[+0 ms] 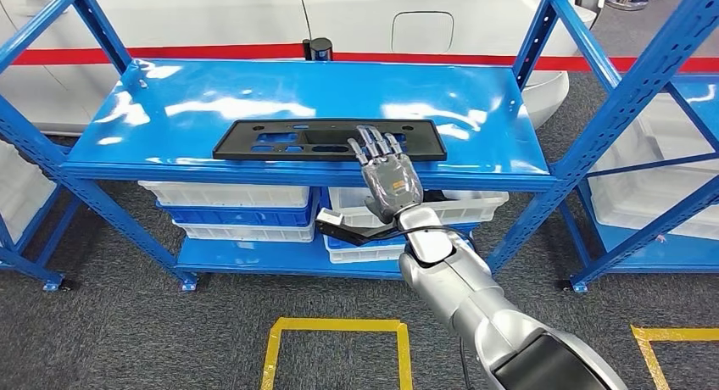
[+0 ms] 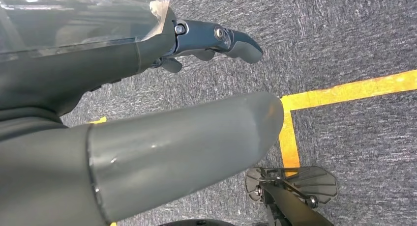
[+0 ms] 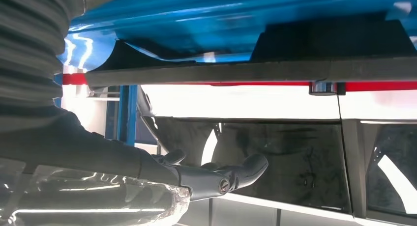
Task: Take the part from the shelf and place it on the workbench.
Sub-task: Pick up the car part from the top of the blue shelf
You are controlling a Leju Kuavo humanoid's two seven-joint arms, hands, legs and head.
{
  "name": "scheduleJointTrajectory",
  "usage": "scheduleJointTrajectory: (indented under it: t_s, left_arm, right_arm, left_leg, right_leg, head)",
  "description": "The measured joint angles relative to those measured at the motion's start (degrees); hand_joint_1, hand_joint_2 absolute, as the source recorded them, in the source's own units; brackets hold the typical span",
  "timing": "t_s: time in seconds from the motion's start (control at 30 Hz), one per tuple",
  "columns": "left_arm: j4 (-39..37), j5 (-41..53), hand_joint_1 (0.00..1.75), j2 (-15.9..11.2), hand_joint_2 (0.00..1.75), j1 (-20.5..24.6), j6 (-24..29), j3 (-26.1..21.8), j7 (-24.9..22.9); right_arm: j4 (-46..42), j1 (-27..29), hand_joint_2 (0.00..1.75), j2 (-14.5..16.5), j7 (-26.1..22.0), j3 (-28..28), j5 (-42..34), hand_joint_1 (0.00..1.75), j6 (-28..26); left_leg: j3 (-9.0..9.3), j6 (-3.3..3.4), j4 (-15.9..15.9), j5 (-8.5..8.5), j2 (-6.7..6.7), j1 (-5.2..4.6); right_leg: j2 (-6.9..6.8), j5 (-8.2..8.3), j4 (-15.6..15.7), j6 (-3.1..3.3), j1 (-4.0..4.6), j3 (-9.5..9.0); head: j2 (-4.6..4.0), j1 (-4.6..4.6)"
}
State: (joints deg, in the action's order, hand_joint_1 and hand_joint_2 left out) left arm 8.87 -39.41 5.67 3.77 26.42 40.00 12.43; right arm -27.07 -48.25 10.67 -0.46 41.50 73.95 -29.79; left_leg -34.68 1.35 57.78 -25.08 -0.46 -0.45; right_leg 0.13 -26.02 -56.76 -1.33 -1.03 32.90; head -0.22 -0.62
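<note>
The part [image 1: 288, 141] is a long, flat black plate with cut-outs, lying along the front of the blue shelf top [image 1: 254, 93]. My right hand [image 1: 386, 169] reaches over the shelf's front edge, its fingers [image 1: 373, 144] stretched out and apart above the part's right portion, holding nothing. In the right wrist view the part's dark edge [image 3: 246, 71] and the fingers [image 3: 216, 179] show a gap between them. My left hand [image 2: 123, 88] hangs over the grey carpet with its fingers [image 2: 216, 39] extended and nothing in it.
White and blue bins [image 1: 229, 208] and another black piece [image 1: 356, 231] sit on the lower shelf. Blue uprights [image 1: 543, 34] frame the shelf, and a second rack with white bins [image 1: 653, 195] stands at the right. Yellow tape [image 1: 339, 326] marks the carpet. A white car body [image 1: 424, 17] is behind.
</note>
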Motion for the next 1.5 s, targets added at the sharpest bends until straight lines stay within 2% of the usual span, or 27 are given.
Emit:
scheduleJointTrajectory:
  t_s: [0.1, 0.2, 0.23, 0.33, 0.37, 0.4, 0.43, 0.5, 0.53, 0.6, 0.67, 0.73, 0.8, 0.87, 0.9, 0.93, 1.0, 1.03, 1.1, 1.17, 1.23, 1.3, 1.37, 1.4, 1.43, 1.47, 1.5]
  left_arm:
    - [-0.01, 0.0, 0.0, -0.02, 0.0, 0.04, -0.28, 0.0, 0.02]
    - [-0.01, -0.05, 0.0, 0.0, 0.0, 0.07, -0.55, 0.0, 0.08]
    - [-0.01, -0.07, 0.0, 0.01, 0.0, 0.11, -0.56, 0.0, 0.09]
    - [-0.01, -0.09, 0.0, 0.03, 0.0, 0.21, -0.54, 0.0, 0.1]
    - [0.0, -0.09, 0.0, 0.07, 0.0, 0.2, -0.55, 0.0, 0.1]
    - [0.0, -0.09, 0.0, 0.12, 0.0, 0.18, -0.55, 0.0, 0.1]
    - [0.0, -0.09, 0.0, 0.15, 0.0, 0.17, -0.56, 0.0, 0.1]
    - [0.0, -0.09, 0.0, 0.2, 0.0, 0.17, -0.56, 0.0, 0.1]
    - [-0.01, -0.09, 0.0, 0.18, 0.0, 0.18, -0.56, 0.0, 0.1]
    - [-0.02, -0.09, 0.0, 0.17, 0.0, 0.18, -0.56, 0.0, 0.1]
    - [-0.02, -0.09, 0.0, 0.19, 0.0, 0.17, -0.56, 0.0, 0.1]
    - [-0.02, -0.09, 0.0, 0.18, 0.0, 0.2, -0.54, 0.0, 0.1]
    - [-0.02, -0.11, 0.0, 0.19, 0.0, 0.27, -0.51, 0.0, 0.11]
    - [-0.02, -0.16, 0.0, 0.21, 0.0, 0.26, -0.5, 0.0, 0.12]
    - [-0.02, -0.2, 0.0, 0.21, 0.0, 0.21, -0.49, 0.0, 0.12]
    - [-0.02, -0.23, 0.0, 0.2, 0.0, 0.18, -0.49, 0.0, 0.12]
    - [-0.02, -0.28, 0.0, 0.19, 0.0, 0.15, -0.44, 0.0, 0.13]
    - [-0.02, -0.32, 0.0, 0.13, 0.0, 0.17, -0.41, 0.0, 0.13]
    - [-0.02, -0.48, 0.0, 0.05, 0.0, 0.25, -0.28, 0.0, 0.22]
    - [-0.02, -0.67, 0.0, 0.07, 0.0, 0.21, -0.17, 0.0, 0.3]
    - [-0.02, -0.77, 0.0, 0.18, 0.0, 0.11, -0.05, -0.01, 0.32]
    - [-0.01, -0.78, 0.0, 0.23, 0.0, 0.2, 0.08, -0.02, 0.36]
    - [-0.01, -0.79, 0.0, 0.25, 0.0, 0.29, 0.07, -0.02, 0.38]
    - [0.0, -0.79, 0.0, 0.28, 0.0, 0.25, 0.02, -0.01, 0.38]
    - [0.0, -0.8, 0.0, 0.34, 0.0, 0.18, -0.02, -0.01, 0.38]
    - [0.0, -0.82, 0.0, 0.38, 0.0, 0.12, -0.04, 0.0, 0.38]
    - [0.0, -0.84, 0.0, 0.43, 0.0, 0.08, -0.04, 0.0, 0.38]
  right_arm:
    - [0.04, 0.27, 1.75, 0.2, 0.36, 0.14, 0.25, 0.0, -0.04]
    - [0.05, 0.43, 1.75, 0.27, 0.67, 0.15, 0.52, 0.0, -0.07]
    - [0.05, 0.4, 1.75, 0.26, 0.71, 0.16, 0.61, 0.0, -0.07]
    - [0.1, 0.52, 1.75, 0.14, 0.75, 0.19, 0.87, 0.0, -0.07]
    - [0.14, 0.71, 1.75, 0.05, 0.76, 0.2, 0.95, 0.0, -0.07]
    - [0.17, 0.9, 1.75, -0.04, 0.78, 0.22, 1.03, 0.0, -0.07]
    - [0.2, 1.03, 1.75, -0.12, 0.78, 0.24, 1.1, 0.0, -0.07]
    - [0.2, 1.12, 1.75, -0.15, 0.79, 0.27, 1.22, 0.0, -0.07]
    - [0.21, 1.12, 1.75, -0.16, 0.79, 0.3, 1.26, 0.0, -0.06]
    - [0.22, 1.15, 1.75, -0.19, 0.8, 0.37, 1.32, 0.0, -0.06]
    - [0.23, 1.23, 1.75, -0.16, 0.81, 0.42, 1.34, 0.0, -0.06]
    - [0.23, 1.16, 1.75, -0.09, 0.81, 0.42, 1.34, 0.0, -0.06]
    - [0.23, 1.01, 1.75, 0.06, 0.82, 0.42, 1.35, 0.0, -0.05]
    - [0.23, 1.02, 1.75, 0.18, 0.82, 0.43, 1.37, 0.0, -0.04]
    - [0.23, 1.07, 1.75, 0.2, 0.81, 0.44, 1.37, 0.0, -0.04]
    - [0.23, 1.09, 1.75, 0.22, 0.81, 0.44, 1.38, 0.0, -0.04]
    - [0.23, 1.06, 1.75, 0.35, 0.8, 0.44, 1.4, 0.0, -0.03]
    - [0.23, 1.02, 1.75, 0.44, 0.79, 0.44, 1.42, 0.0, -0.02]
    - [0.23, 0.87, 1.75, 0.56, 0.76, 0.44, 1.42, 0.0, -0.02]
    - [0.23, 0.78, 1.75, 0.58, 0.72, 0.46, 1.43, 0.0, -0.02]
    - [0.23, 0.68, 1.75, 0.57, 0.68, 0.48, 1.45, 0.0, -0.03]
    - [0.24, 0.47, 1.75, 0.51, 0.68, 0.49, 1.46, 0.0, -0.04]
    - [0.31, 0.54, 1.75, 0.36, 0.68, 0.49, 1.47, 0.0, -0.04]
    - [0.36, 0.72, 1.75, 0.25, 0.67, 0.49, 1.47, 0.0, -0.04]
    - [0.41, 0.87, 1.75, 0.15, 0.67, 0.49, 1.48, 0.0, -0.04]
    - [0.44, 0.97, 1.75, 0.08, 0.67, 0.49, 1.48, 0.0, -0.05]
    - [0.45, 1.01, 1.75, 0.03, 0.67, 0.49, 1.49, 0.0, -0.05]
  left_leg:
    - [-0.06, 0.5, -0.1, -0.22, 0.0, 0.0]
    - [0.87, 1.82, -1.13, -0.26, 0.05, 0.15]
    - [1.35, 2.16, -1.4, -0.14, 0.11, 0.28]
    - [1.82, 2.37, -1.59, 0.09, 0.18, 0.48]
    - [1.83, 2.29, -1.57, 0.03, 0.16, 0.5]
    - [1.89, 2.13, -1.53, -0.07, 0.12, 0.56]
    - [2.01, 1.9, -1.49, -0.22, 0.07, 0.67]
    - [2.44, 1.13, -1.25, -0.73, -0.01, 1.0]
    - [2.61, 0.67, -1.05, -1.02, -0.03, 1.1]
    - [2.65, -0.32, -0.62, -1.59, 0.01, 1.09]
    - [2.68, -0.98, -0.29, -1.83, 0.14, 1.15]
    - [2.14, -1.48, 1.3, -2.59, 0.28, 1.41]
    - [-0.71, -2.09, 6.64, -4.94, 0.35, 1.59]
    - [-5.23, -2.49, 13.71, -7.48, 0.35, 1.65]
    - [-6.86, -2.49, 15.49, -7.67, 0.34, 1.65]
    - [-7.48, -2.33, 15.19, -6.69, 0.34, 1.63]
    - [-5.42, -1.48, 8.65, -1.94, 0.35, 1.47]
    - [-3.88, -0.94, 5.0, -0.14, 0.43, 1.3]
    - [-1.91, 0.06, 0.64, 0.71, 0.45, 0.74]
    - [-1.15, 0.83, -0.18, 0.06, 0.34, 0.36]
    - [0.3, 1.44, -0.96, 0.49, 0.33, 0.52]
    - [1.39, 1.77, -1.32, 0.47, 0.32, 0.68]
    - [1.64, 1.89, -1.29, 0.05, 0.16, 0.59]
    - [1.8, 1.85, -1.26, -0.22, 0.07, 0.57]
    - [2.05, 1.76, -1.23, -0.52, -0.02, 0.56]
    - [2.45, 1.62, -1.21, -0.86, -0.1, 0.56]
    - [2.96, 1.44, -1.18, -1.27, -0.16, 0.56]
  right_leg:
    - [0.01, 0.18, -0.16, -0.41, -0.2, -0.1]
    - [0.01, 0.49, -1.5, -1.53, 0.13, -0.05]
    - [0.01, -0.33, -2.8, -1.5, 0.2, 0.52]
    - [0.03, -4.95, -12.49, -0.93, 0.01, 5.45]
    - [0.02, -5.93, -15.49, -1.1, -0.08, 7.22]
    - [0.02, -6.1, -16.65, -1.47, -0.18, 8.15]
    - [0.0, -5.32, -15.53, -2.02, -0.31, 7.96]
    - [-0.09, -1.85, -7.92, -3.19, -0.74, 4.88]
    - [-0.15, -0.76, -4.32, -3.27, -0.74, 3.43]
    - [-0.27, 0.17, -0.96, -1.97, -0.51, 1.89]
    - [-0.18, 0.32, -1.11, -0.21, -0.31, 1.52]
    - [-0.08, 0.35, -1.01, 0.69, -0.44, 0.92]
    - [-0.07, -0.02, -0.88, 1.38, -0.46, 0.29]
    - [-0.06, -0.48, -0.9, 1.91, -0.23, -0.06]
    - [-0.03, -0.7, -0.9, 2.04, -0.08, -0.25]
    - [0.04, -0.96, -0.9, 2.09, 0.08, -0.52]
    - [0.16, -1.55, -0.86, 2.02, 0.34, -1.34]
    - [0.18, -1.84, -0.77, 1.92, 0.46, -1.77]
    - [0.17, -2.34, -0.45, 1.48, 0.52, -2.25]
    - [0.15, -2.17, -0.78, 0.56, 0.75, -2.68]
    - [0.12, -2.66, -2.19, -0.11, 1.0, -2.73]
    - [0.1, -4.71, -6.55, 0.02, 0.91, -0.42]
    - [0.11, -6.95, -13.33, 0.05, 0.81, 4.05]
    - [0.11, -7.33, -15.33, -0.28, 0.76, 5.9]
    - [0.1, -6.8, -15.37, -0.84, 0.72, 6.8]
    - [0.09, -5.18, -13.16, -1.58, 0.66, 6.52]
    - [0.06, -2.75, -9.11, -2.25, 0.58, 5.26]
  head:
    - [0.0, -0.02]
    - [-0.01, -0.04]
    - [-0.01, 0.06]
    - [0.0, 0.48]
    - [0.0, 0.57]
    - [0.0, 0.61]
    - [0.0, 0.67]
    - [0.0, 0.79]
    - [-0.01, 0.92]
    - [-0.01, 1.04]
    - [0.0, 0.75]
    - [0.0, 0.36]
    - [-0.01, -0.11]
    - [-0.01, -0.51]
    - [0.0, -0.59]
    - [0.0, -0.64]
    - [0.0, -0.79]
    - [-0.01, -0.8]
    - [-0.01, -0.77]
    - [-0.01, -0.82]
    - [-0.01, -0.8]
    - [-0.02, -0.39]
    - [-0.01, 0.04]
    - [-0.01, 0.17]
    - [0.0, 0.29]
    - [0.0, 0.41]
    - [0.0, 0.48]
